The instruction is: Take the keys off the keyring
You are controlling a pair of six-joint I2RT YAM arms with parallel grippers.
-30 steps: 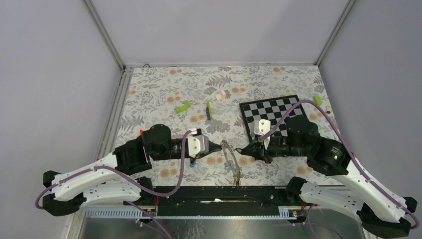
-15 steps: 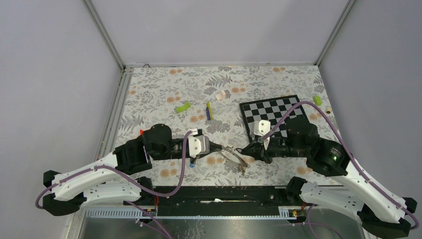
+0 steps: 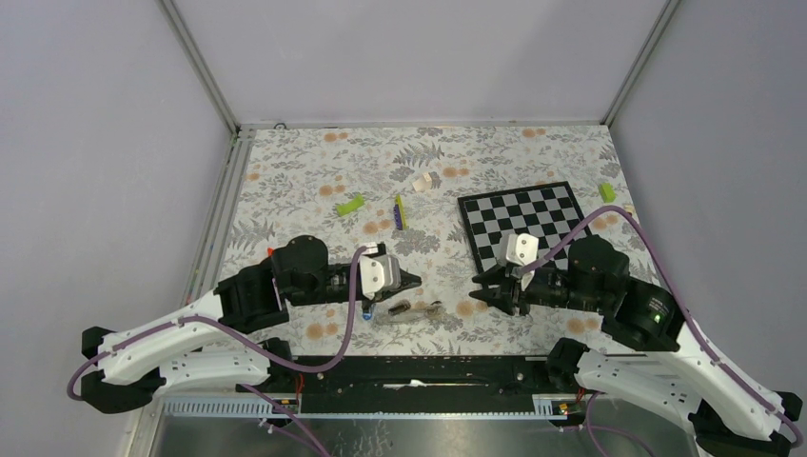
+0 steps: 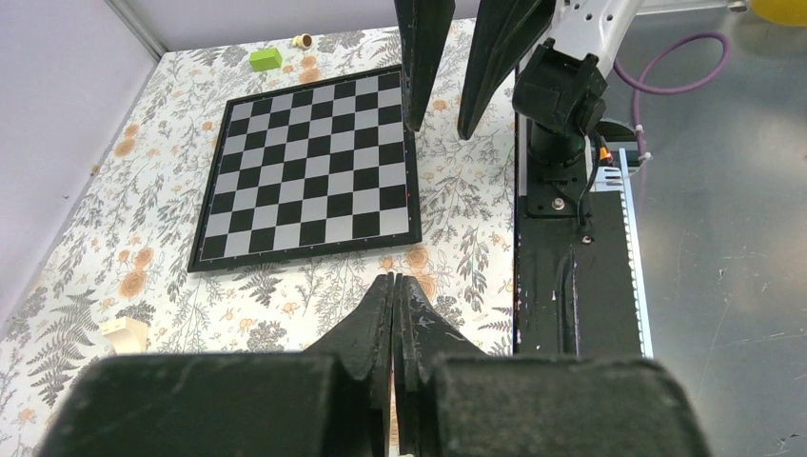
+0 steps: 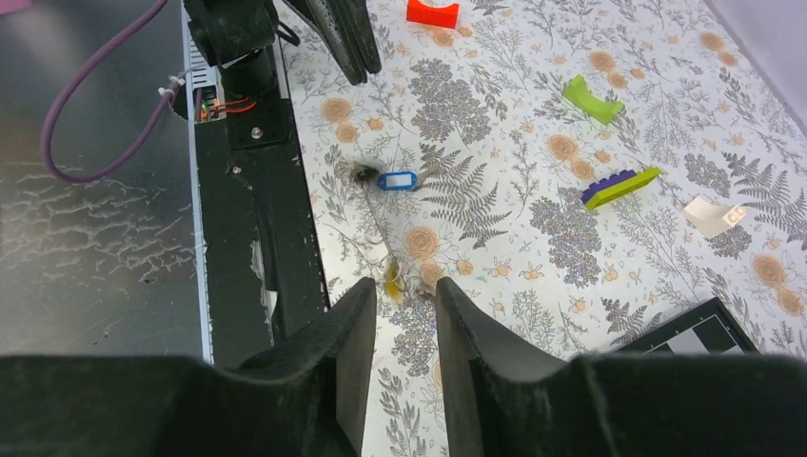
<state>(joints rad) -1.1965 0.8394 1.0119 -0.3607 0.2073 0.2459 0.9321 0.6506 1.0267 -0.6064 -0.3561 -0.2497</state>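
Right end effector has jaws apart, left end effector is pinched together empty, so I see the thin silver-grey metal keyring, small coloured-head keys apparently attached, falling loose below them.

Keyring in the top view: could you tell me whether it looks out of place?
Yes: the keyring is falling loose towards the table below the grippers, held by neither. The left gripper is shut on nothing; the right gripper is open beside it.
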